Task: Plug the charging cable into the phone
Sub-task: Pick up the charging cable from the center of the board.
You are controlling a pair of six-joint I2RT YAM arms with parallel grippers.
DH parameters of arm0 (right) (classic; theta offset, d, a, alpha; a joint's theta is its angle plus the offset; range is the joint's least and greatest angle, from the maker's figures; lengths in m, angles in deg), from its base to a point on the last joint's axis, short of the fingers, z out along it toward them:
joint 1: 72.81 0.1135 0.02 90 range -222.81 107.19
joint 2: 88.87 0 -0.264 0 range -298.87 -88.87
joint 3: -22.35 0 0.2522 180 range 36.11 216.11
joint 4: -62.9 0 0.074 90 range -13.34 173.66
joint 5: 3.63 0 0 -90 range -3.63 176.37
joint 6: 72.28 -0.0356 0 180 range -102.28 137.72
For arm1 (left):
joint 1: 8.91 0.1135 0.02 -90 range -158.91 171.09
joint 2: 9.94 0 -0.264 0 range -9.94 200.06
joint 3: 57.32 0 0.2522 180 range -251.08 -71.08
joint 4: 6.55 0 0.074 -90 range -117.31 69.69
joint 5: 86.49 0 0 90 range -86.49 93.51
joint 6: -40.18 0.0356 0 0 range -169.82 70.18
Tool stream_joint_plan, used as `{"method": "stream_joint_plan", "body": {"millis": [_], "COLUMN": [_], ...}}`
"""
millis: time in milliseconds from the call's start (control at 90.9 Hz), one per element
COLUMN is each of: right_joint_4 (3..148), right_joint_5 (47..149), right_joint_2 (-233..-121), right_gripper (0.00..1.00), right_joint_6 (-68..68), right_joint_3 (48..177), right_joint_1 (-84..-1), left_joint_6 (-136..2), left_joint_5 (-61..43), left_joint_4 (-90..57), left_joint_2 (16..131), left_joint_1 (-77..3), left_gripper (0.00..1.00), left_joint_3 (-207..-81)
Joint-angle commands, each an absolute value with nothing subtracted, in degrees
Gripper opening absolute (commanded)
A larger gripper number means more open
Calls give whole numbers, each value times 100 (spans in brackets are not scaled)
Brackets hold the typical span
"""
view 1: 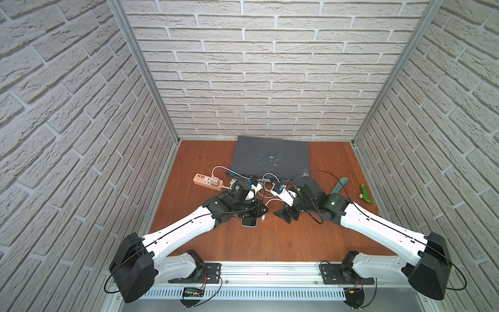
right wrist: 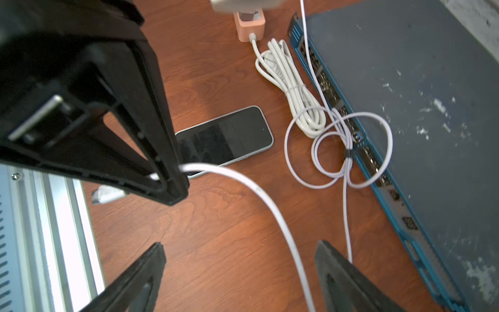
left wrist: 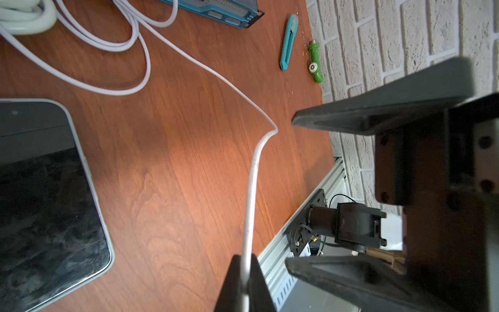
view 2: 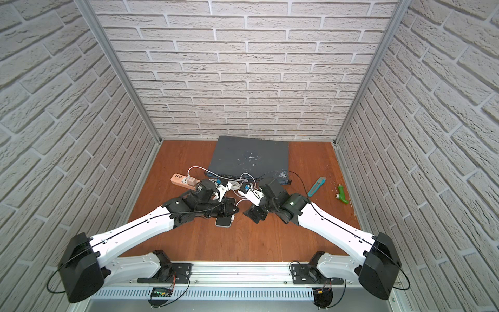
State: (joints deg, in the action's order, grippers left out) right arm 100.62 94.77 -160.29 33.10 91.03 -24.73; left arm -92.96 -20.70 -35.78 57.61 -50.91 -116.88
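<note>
While the left gripper pinches the charging cable between its pressed-together fingers, the white plug protrudes past them just beside the phone, not inserted. The phone lies flat, screen up, on the wooden table, partly under the left gripper in both top views. The right gripper hovers near the phone with fingers spread wide; the cable passes between them, clamped by neither. Beyond the phone, cable slack loops against the dark grey box. A bundled white cord lies between phone and box.
</note>
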Motion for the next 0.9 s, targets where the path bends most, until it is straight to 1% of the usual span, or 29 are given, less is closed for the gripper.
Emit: {"method": "stream_joint_plan", "body": {"millis": [0,66,154,308,495,517,649,671,682,715,781,803,825,891], "right_joint_4": [10118,10111,9958,9741,9504,9496,9619,9661,9688,9728,9769,9758,9751,9749], "right_joint_5": [9276,9212,9129,8958,8912,8932,9024,9046,9057,9071,9062,9029,8974,8806], "right_joint_2": [-16382,-16546,-16626,-16750,-16948,-16980,-17098,-17103,-17104,-17085,-16986,-16945,-16891,-16750], "right_gripper": [86,83,77,58,41,38,13,9,7,4,3,3,3,3], "right_joint_6": [3901,3963,4053,4125,4125,4127,4095,4089,4082,4041,3966,3923,3868,3620], "right_joint_3": [9328,9348,9273,9240,9280,9285,9400,9427,9433,9446,9409,9381,9349,9270], "right_joint_1": [-2349,-2340,-2341,-2349,-2354,-2355,-2359,-2359,-2359,-2361,-2358,-2358,-2359,-2359], "left_joint_6": [-9133,-9100,-9063,-9061,-9069,-9069,-9072,-9063,-9058,-9046,-9039,-9035,-9041,-9066], "left_joint_5": [-2168,-2150,-2128,-2136,-2129,-2128,-2059,-2011,-1986,-1889,-1624,-1549,-1500,-1369], "left_joint_4": [-3645,-3701,-3785,-3803,-3847,-3854,-3925,-3961,-3972,-4014,-4085,-4105,-4119,-4083], "left_joint_2": [5615,5606,5591,5591,5525,5516,5484,5475,5466,5428,5285,5206,5127,4847], "left_joint_1": [-5082,-5077,-5081,-5080,-5075,-5081,-5068,-5066,-5066,-5066,-5043,-5023,-4993,-4905], "left_gripper": [0,0,0,0,0,0,0,11,18,35,82,93,97,98], "left_joint_3": [-11851,-11877,-11908,-11906,-11907,-11911,-11945,-11954,-11957,-11967,-11969,-11971,-11958,-11908]}}
